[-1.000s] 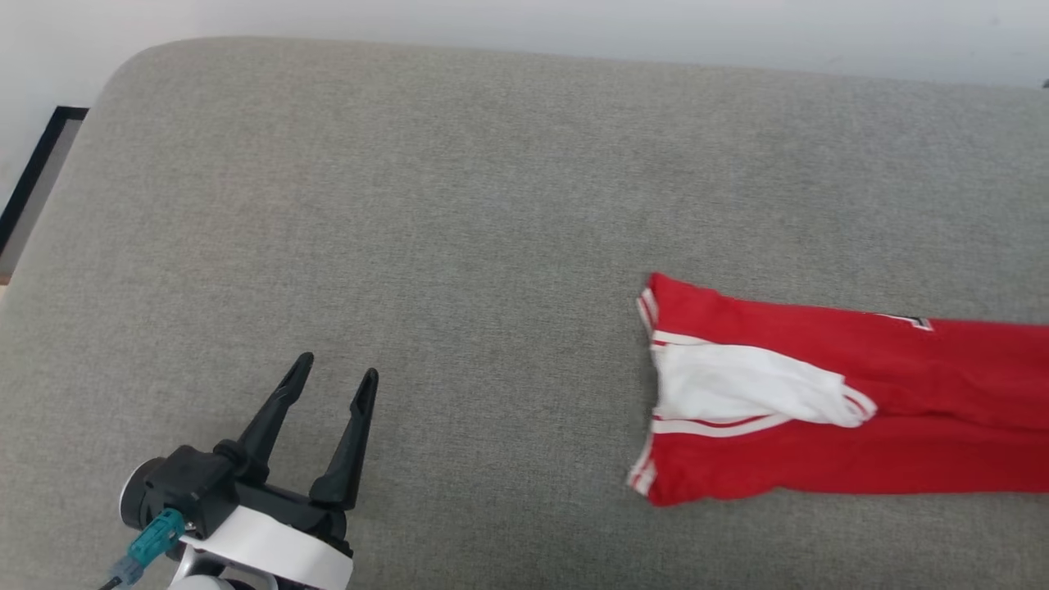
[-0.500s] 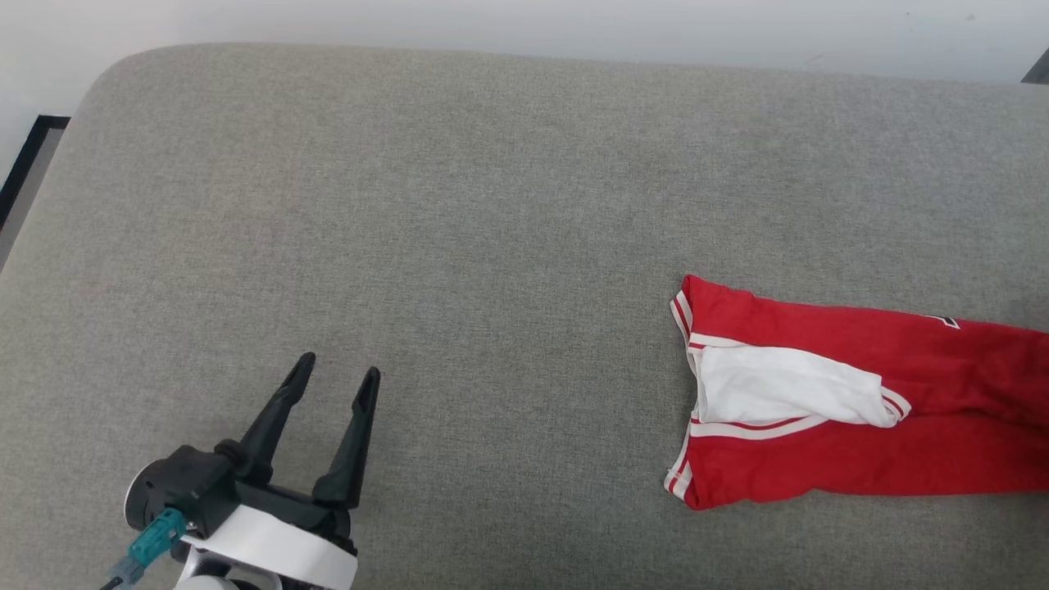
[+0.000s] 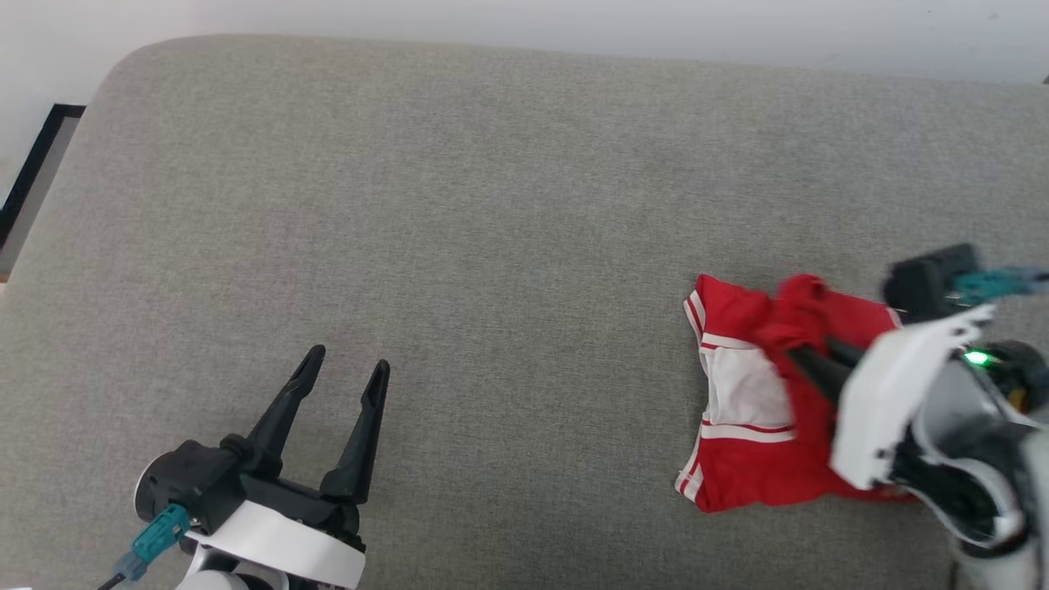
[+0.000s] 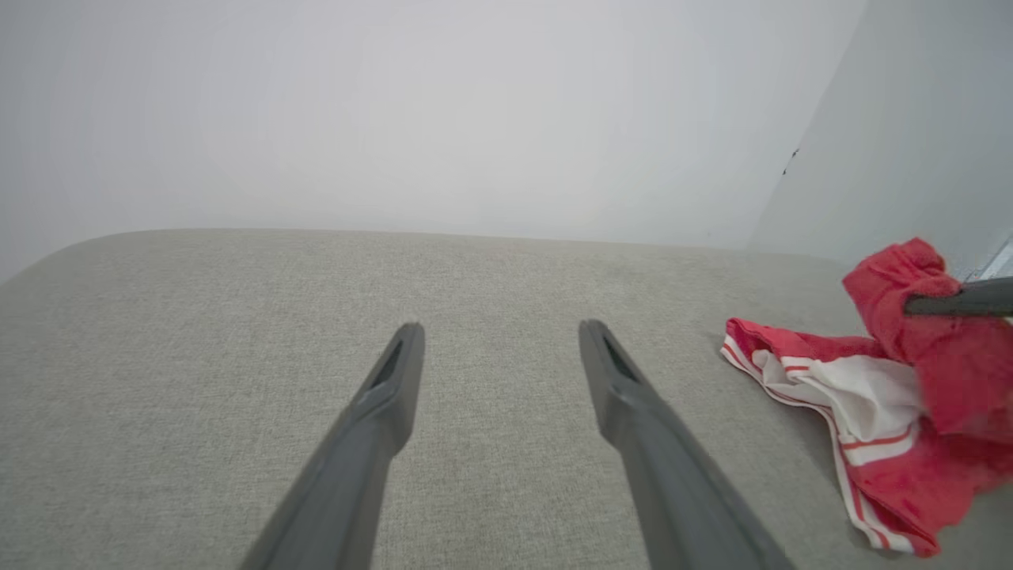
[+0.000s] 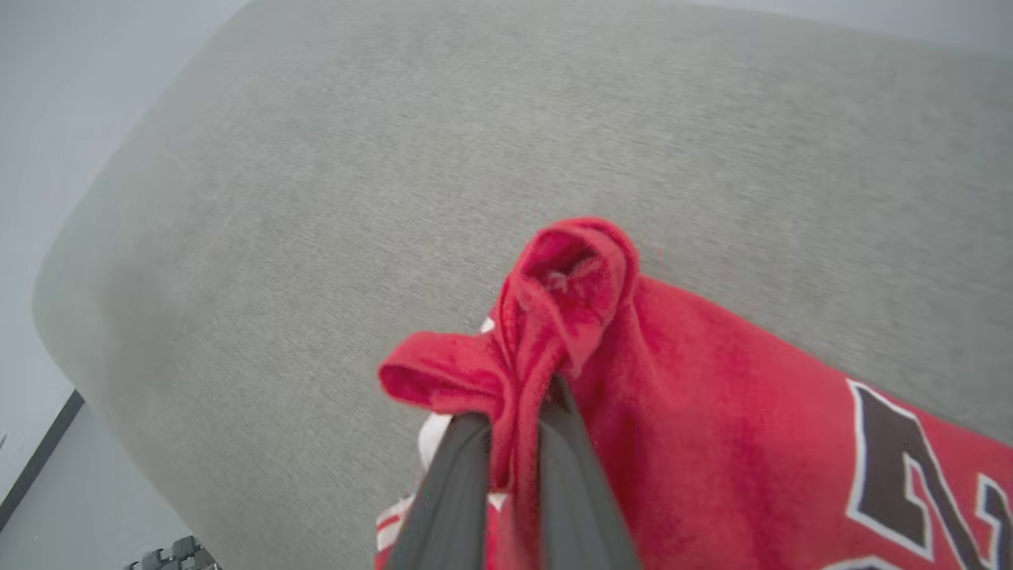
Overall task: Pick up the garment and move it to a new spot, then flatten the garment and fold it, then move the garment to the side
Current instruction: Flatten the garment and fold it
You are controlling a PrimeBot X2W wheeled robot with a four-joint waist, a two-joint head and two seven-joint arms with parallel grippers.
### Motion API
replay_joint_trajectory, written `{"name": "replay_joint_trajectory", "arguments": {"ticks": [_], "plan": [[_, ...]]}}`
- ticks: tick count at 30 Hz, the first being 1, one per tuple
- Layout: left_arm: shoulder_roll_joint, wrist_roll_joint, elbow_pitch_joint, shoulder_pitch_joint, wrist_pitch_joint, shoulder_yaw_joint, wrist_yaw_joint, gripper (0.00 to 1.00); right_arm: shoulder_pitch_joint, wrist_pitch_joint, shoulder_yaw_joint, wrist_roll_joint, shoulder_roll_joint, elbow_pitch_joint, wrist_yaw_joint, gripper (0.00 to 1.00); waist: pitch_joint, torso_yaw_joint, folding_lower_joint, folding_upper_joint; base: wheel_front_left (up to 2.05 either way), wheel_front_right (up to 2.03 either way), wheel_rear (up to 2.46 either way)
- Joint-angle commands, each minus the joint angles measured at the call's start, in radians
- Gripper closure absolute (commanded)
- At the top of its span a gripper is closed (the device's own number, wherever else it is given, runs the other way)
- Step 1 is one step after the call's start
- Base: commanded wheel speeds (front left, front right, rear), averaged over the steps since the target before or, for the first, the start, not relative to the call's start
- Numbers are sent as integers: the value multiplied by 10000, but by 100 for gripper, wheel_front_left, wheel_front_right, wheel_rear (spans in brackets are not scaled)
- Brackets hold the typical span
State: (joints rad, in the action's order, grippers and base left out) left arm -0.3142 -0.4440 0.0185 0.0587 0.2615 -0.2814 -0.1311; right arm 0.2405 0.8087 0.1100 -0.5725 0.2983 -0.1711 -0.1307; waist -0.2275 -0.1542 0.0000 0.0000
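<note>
Right tool (image 3: 807, 356): clamped tight on a bunched red fold of the garment (image 3: 754, 459) — fold raised off the surface.
Left tool (image 3: 348, 362): fingers spread wide, empty, low over bare fabric, well apart from the garment.
Garment: right part of the grey upholstered surface (image 3: 492, 205); the rest lies crumpled on it, white sleeve (image 3: 742, 385) and striped trim toward the left tool.
Lettering (image 5: 886, 467): black, white-outlined — partly visible.

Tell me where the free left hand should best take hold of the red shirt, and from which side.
Grip the striped edge at the left end of the shirt, coming low from the robot's left. That edge lies on the cushion, faces the open left hand, and sits apart from the bunch pinched in the right hand, so the two grips could probably spread the cloth.
</note>
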Motion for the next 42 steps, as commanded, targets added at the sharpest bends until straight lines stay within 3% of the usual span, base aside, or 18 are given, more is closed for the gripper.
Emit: {"name": "replay_joint_trajectory", "arguments": {"ticks": [1,8,17,18,19,20,21,26,33,37,42], "plan": [[24,-108,-19,188,49,-29,8,0,241,-106,340,78,26,230,2,100,-30,-88,0,0,0,0,0],[84,-222,28,280,49,-147,8,0,764,-564,1346,219,41,1494,0,100,-121,-383,0,0,0,0,0],[182,-331,181,387,49,-195,8,0,956,-1492,1606,326,151,3143,2,100,-212,-633,0,0,0,0,0],[183,-345,197,380,49,-187,8,0,977,-1590,1671,312,147,3252,2,93,-195,-629,0,0,0,0,0],[174,-351,214,355,49,-164,8,0,1001,-1707,1717,243,107,3287,2,59,-170,-612,0,0,0,0,0],[160,-353,226,316,49,-137,8,0,1032,-1838,1760,162,75,3271,0,35,-138,-584,0,0,0,0,0],[144,-350,236,275,49,-115,8,0,1071,-1961,1815,61,67,3223,0,0,-96,-551,0,0,0,0,0],[53,-358,215,43,49,17,8,0,1182,-2336,1701,-259,239,2804,2,0,146,-270,0,0,0,0,0],[-64,-410,218,-120,49,-16,8,0,940,-2716,775,-537,670,2612,2,0,452,183,0,0,0,0,0],[-52,-517,356,-100,49,-83,8,0,992,-3999,208,-141,895,3213,0,0,598,419,0,0,0,0,0],[91,-674,697,-54,49,106,8,0,1156,-6408,-367,467,715,4577,0,0,829,740,0,0,0,0,0]]}}
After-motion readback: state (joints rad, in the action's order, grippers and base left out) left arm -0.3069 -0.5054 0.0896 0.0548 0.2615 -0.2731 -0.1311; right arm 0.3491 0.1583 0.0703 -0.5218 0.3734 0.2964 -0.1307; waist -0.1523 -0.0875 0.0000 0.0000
